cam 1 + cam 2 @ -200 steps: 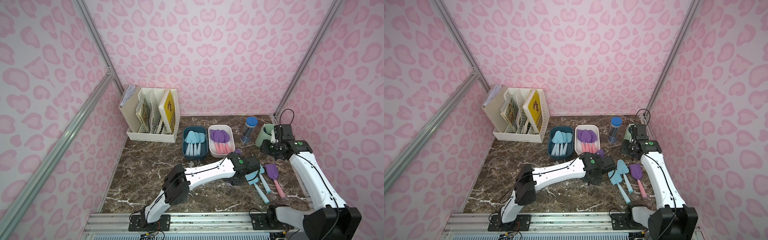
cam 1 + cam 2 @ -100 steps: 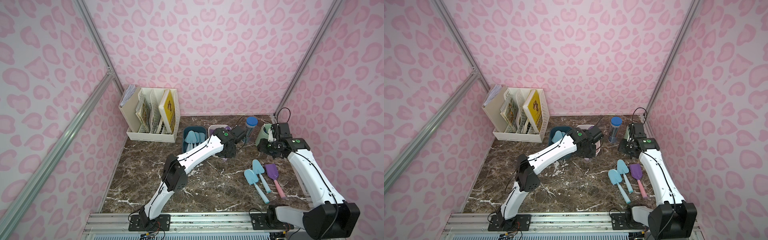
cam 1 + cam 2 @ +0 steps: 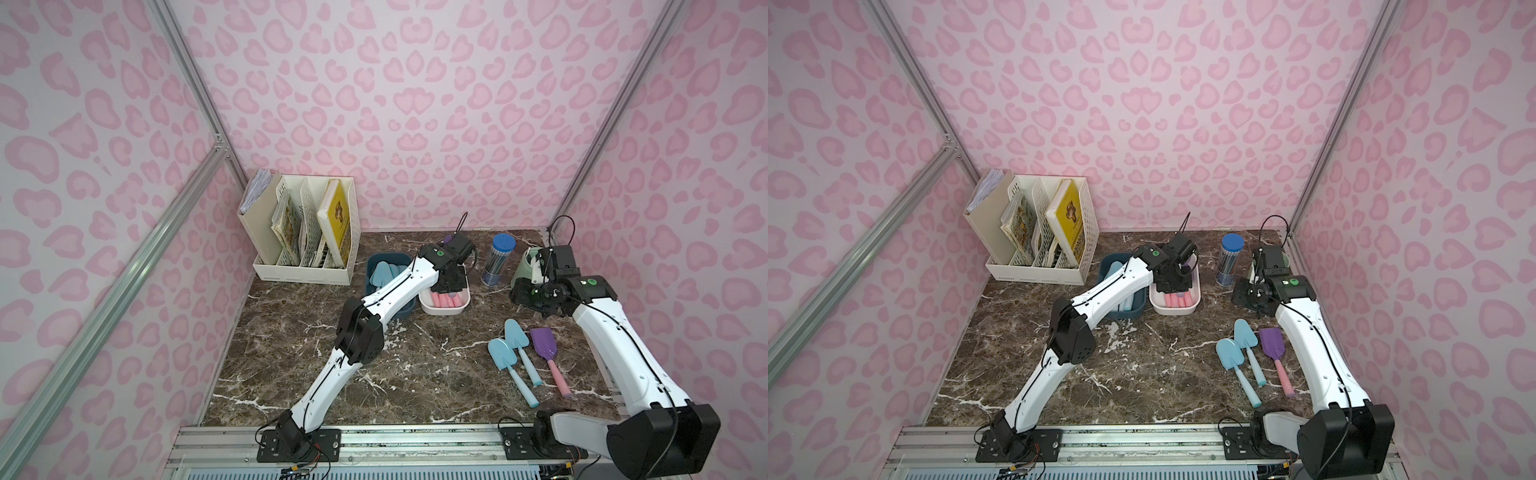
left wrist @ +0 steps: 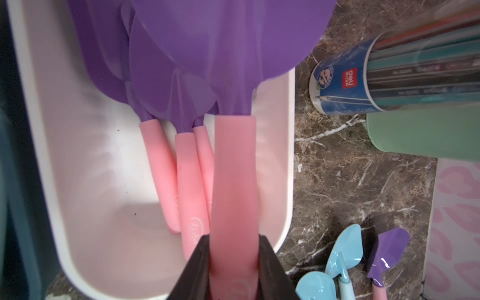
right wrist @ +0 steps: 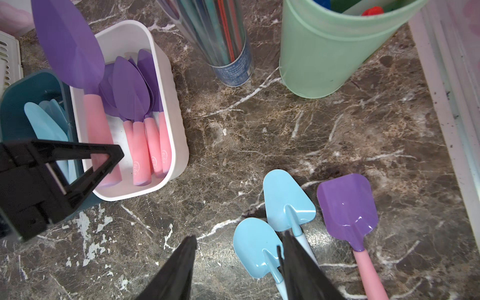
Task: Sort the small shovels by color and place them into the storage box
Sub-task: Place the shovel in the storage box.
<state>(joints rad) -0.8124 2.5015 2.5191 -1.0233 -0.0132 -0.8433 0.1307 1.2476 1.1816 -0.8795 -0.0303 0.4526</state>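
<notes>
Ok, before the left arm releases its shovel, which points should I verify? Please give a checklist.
1. Grip: left gripper shut on the held shovel at its pink handle: ok.
2. Colour matches the purple-pink shovels in the white box: ok.
3. Whole held shovel over the white box: cannot tell; its blade hides the far rim.
4. Path: right gripper open, away from the box: ok.
5. Sorting finished: not ok; round blue shovel, pointed blue shovel and purple shovel lie on the table.
</notes>
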